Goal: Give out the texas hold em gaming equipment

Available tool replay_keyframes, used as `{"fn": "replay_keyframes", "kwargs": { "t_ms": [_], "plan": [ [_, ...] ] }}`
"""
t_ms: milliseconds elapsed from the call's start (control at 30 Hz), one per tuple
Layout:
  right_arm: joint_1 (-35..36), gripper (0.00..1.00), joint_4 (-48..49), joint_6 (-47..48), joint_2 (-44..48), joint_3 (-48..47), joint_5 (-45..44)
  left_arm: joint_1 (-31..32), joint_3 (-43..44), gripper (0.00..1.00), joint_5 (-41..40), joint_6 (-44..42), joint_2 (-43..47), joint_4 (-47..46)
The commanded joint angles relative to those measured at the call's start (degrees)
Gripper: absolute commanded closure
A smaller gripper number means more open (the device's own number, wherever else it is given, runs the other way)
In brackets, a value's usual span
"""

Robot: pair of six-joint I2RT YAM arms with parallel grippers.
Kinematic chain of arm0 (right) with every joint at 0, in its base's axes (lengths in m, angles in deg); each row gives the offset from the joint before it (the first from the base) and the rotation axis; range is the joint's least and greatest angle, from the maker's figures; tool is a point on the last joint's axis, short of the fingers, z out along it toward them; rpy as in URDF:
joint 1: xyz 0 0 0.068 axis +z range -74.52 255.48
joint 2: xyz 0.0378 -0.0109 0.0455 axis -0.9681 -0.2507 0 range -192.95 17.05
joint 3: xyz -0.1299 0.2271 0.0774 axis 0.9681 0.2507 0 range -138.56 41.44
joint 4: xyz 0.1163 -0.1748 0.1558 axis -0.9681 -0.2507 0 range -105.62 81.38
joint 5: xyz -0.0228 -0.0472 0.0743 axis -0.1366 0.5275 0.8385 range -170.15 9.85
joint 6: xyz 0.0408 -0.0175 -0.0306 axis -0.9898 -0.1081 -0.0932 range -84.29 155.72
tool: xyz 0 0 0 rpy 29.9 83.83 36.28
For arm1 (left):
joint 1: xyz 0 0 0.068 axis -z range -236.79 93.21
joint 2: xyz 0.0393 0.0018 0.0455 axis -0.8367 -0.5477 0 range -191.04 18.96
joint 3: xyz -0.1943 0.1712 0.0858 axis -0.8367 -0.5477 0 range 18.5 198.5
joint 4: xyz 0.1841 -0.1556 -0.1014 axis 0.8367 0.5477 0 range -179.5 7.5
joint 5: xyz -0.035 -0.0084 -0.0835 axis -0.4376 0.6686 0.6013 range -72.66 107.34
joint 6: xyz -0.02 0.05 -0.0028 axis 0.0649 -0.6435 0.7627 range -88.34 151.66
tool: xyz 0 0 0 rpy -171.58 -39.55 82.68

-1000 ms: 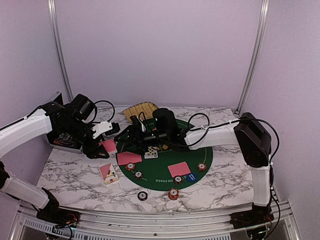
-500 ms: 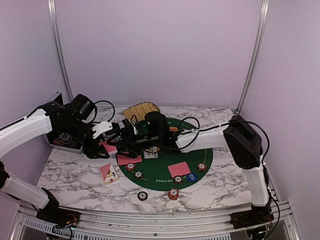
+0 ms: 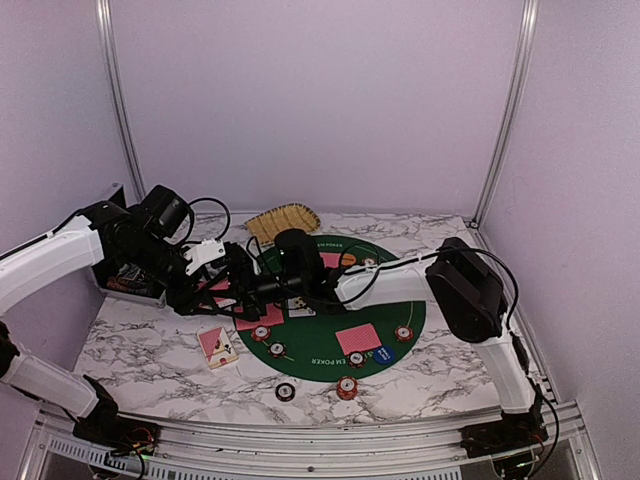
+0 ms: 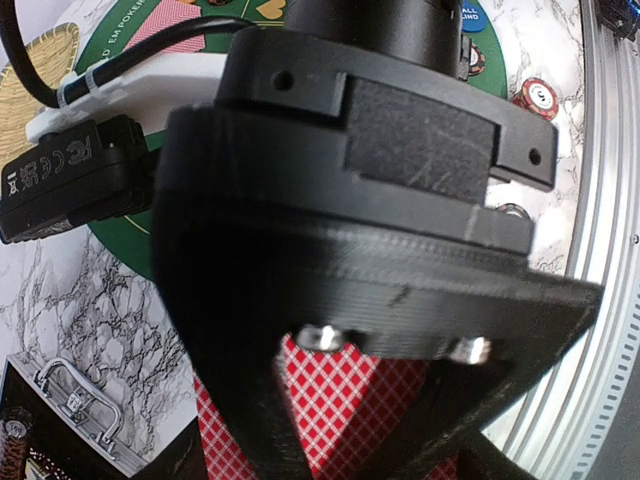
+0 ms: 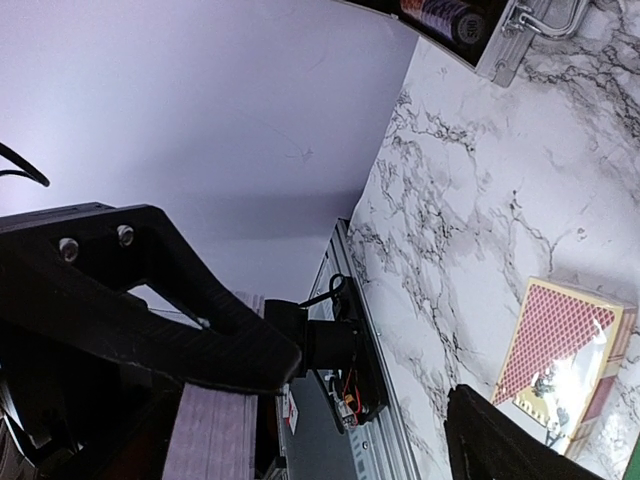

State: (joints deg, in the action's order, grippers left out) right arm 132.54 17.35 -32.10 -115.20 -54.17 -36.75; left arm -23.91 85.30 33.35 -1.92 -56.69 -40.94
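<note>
Red-backed cards point(image 4: 345, 415) are pinched in the left gripper point(image 3: 216, 288), which is clenched tight on them over the marble table point(image 3: 150, 350), just off the green mat's point(image 3: 405, 305) left edge. The right arm reaches farther left than a second ago. The right gripper point(image 3: 238, 290) is close against the left one, its fingers point(image 5: 150, 300) spread wide and grasping nothing.

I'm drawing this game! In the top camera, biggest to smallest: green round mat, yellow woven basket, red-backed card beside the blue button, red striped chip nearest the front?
1. green round mat
2. yellow woven basket
3. red-backed card
4. red striped chip
</note>
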Motion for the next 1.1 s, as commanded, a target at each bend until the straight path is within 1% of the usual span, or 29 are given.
{"fn": "replay_keyframes", "kwargs": {
  "t_ms": [0,100,167,267,367,733,800,1067],
  "plan": [
    [0.47,0.12,1.23,-1.99,-2.08,-3.98,1.18,-0.36,1.65,1.0,1.06,-0.07,0.11,1.1],
    [0.42,0.13,0.26,-2.1,-2.89,-4.89,1.51,-0.36,1.5,1.0,1.07,-0.08,0.23,1.05],
    [0.21,0.16,-0.37,-2.2,-3.01,-4.8,1.44,-0.36,1.36,1.0,0.98,-0.04,0.33,1.09],
    [-0.54,0.21,-0.86,-2.11,-2.4,-3.47,1.28,-0.39,1.01,1.0,0.74,-0.17,0.67,1.03],
    [-1.41,0.24,-1.33,-1.36,-1.09,-1.5,0.92,-0.36,0.94,1.0,0.73,-0.17,0.9,1.06],
    [-3.56,0.3,-4.74,3.38,4.35,3.63,-0.07,-0.37,1.05,1.0,0.86,0.03,0.9,1.02],
    [-3.76,0.32,-4.87,3.69,5.13,4.29,-0.07,-0.36,0.96,1.0,0.7,0.05,0.96,1.08],
    [-4.3,0.55,-4.53,5.04,8.25,6.23,0.28,-0.36,0.69,1.0,0.59,0.03,0.91,1.02]
  ]
}}
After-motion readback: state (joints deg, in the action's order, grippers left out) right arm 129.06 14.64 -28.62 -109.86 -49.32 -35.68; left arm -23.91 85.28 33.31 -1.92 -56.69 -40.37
